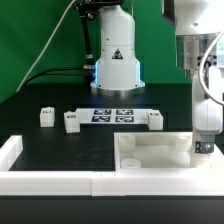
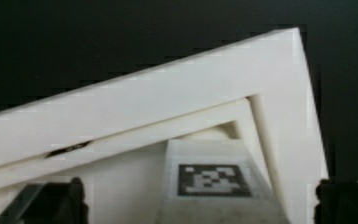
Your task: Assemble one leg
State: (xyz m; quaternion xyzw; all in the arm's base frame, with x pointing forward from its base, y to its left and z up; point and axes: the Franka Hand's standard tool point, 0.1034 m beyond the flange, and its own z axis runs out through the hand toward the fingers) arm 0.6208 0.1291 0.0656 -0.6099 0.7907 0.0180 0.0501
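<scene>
White plastic panel (image 1: 150,152) lies under your gripper (image 1: 205,150), whose jaws stand apart over its corner. You see the leg (image 2: 208,180) between them, upright inside that corner, probably for seating.

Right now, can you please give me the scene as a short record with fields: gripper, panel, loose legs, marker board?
gripper: gripper low over the white panel, fingers apart, holding nothing visible
panel: white panel at the exterior view's right, its corner under the wrist camera
tagged part: a marker tag shows between the fingers, in the wrist view
loose legs: three legs on the black table
marker board: marker board flat between the legs
</scene>
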